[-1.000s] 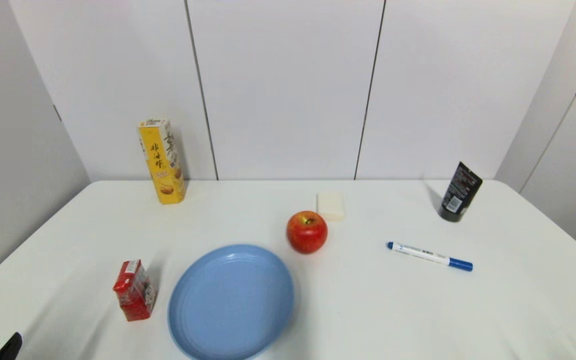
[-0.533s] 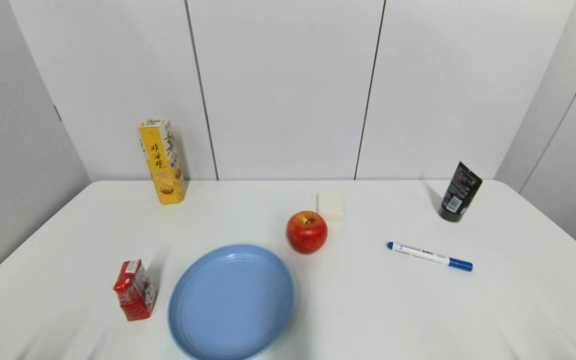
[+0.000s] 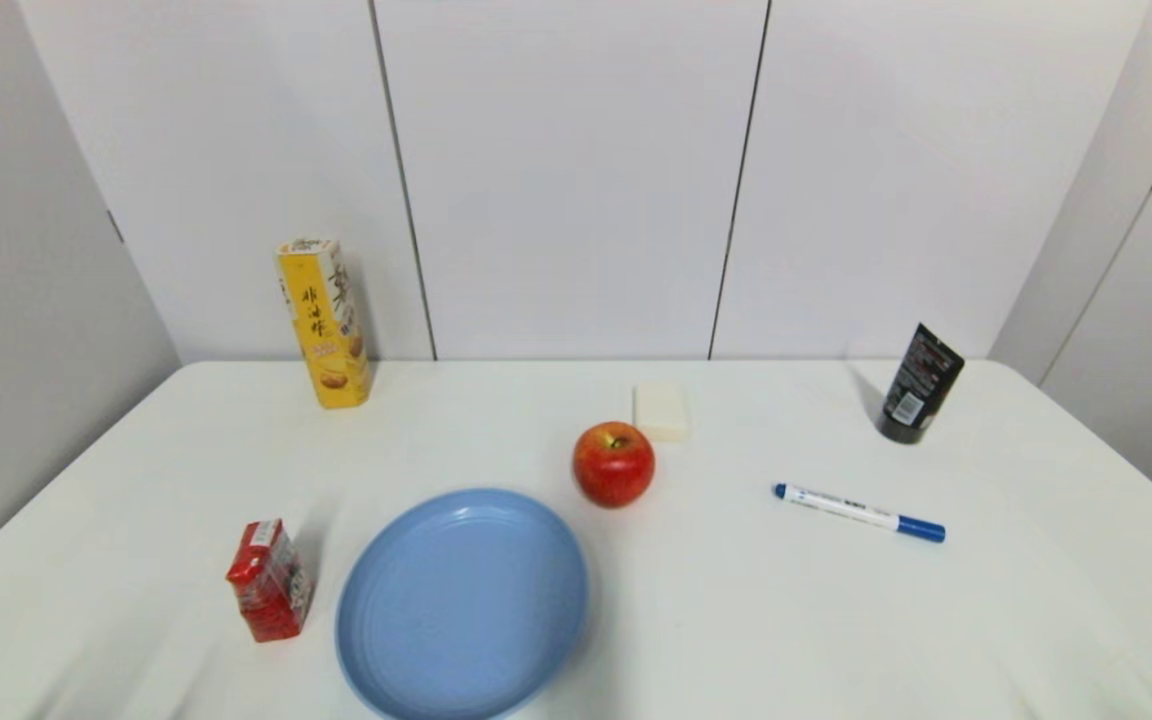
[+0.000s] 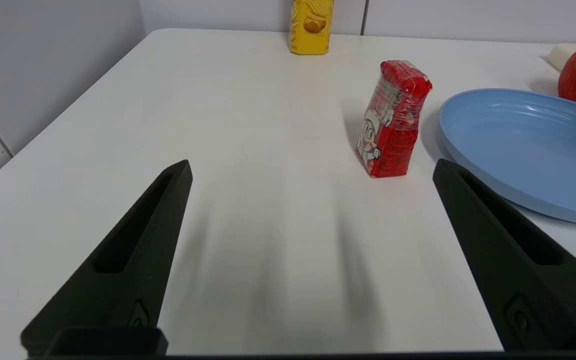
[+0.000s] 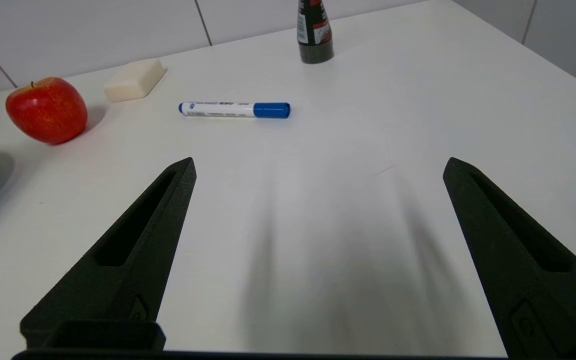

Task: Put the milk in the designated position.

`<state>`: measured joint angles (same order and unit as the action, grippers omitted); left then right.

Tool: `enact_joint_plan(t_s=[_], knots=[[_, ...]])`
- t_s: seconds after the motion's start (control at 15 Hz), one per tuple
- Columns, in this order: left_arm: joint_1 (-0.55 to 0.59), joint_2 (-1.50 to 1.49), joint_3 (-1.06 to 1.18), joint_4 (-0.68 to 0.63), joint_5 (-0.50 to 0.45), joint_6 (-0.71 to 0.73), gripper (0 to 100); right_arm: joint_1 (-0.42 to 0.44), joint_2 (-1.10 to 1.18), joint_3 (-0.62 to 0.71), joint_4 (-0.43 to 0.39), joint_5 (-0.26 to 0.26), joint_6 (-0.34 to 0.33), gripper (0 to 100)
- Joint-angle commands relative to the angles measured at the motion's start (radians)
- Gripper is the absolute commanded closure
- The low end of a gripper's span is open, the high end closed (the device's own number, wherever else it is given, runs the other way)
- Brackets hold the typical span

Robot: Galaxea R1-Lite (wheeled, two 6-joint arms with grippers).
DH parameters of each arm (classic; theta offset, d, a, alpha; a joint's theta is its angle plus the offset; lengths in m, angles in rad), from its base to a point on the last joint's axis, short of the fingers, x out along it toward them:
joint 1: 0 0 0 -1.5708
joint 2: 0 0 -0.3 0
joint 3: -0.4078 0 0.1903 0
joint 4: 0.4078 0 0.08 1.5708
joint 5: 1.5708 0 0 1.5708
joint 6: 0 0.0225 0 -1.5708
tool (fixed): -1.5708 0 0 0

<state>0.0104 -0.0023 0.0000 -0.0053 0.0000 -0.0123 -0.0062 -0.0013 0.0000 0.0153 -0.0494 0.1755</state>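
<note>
On the near left of the table (image 3: 756,620) the milk (image 3: 269,580) stands upright, a small red carton with a cartoon face on its side, just beside the left rim of the blue plate (image 3: 463,603) but not touching it. My guess is the plate is where it is meant to go, since it lies empty right next to the carton. Far back on the left stands a tall yellow snack box (image 3: 324,321) against the wall. Past the plate's far right edge sits a red apple (image 3: 614,463), with a pale soap bar (image 3: 661,410) just behind it. Further right a blue-capped marker (image 3: 858,511) lies flat, and a dark tube (image 3: 921,383) stands on its cap at the far right.

The left pincer (image 4: 313,172) hangs low over the near left of the table, spread wide and holding nothing; the milk is a little ahead of it and toward the plate side, so an approach looks simple. The right pincer (image 5: 318,167) is likewise wide apart and empty over the near right of the table, well apart from the milk, apparently idle.
</note>
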Motion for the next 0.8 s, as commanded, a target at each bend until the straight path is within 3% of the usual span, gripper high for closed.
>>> enact_joint_plan(t_s=[0.07, 0.8], knots=[[0.000, 0.002, 0.000, -0.001, 0.000, 0.000, 0, 0.000, 0.001, 0.002, 0.000, 0.000, 0.001, 0], [0.000, 0.002, 0.000, -0.001, 0.000, 0.000, 0, 0.000, 0.001, 0.000, 0.000, -0.001, -0.004, 0]])
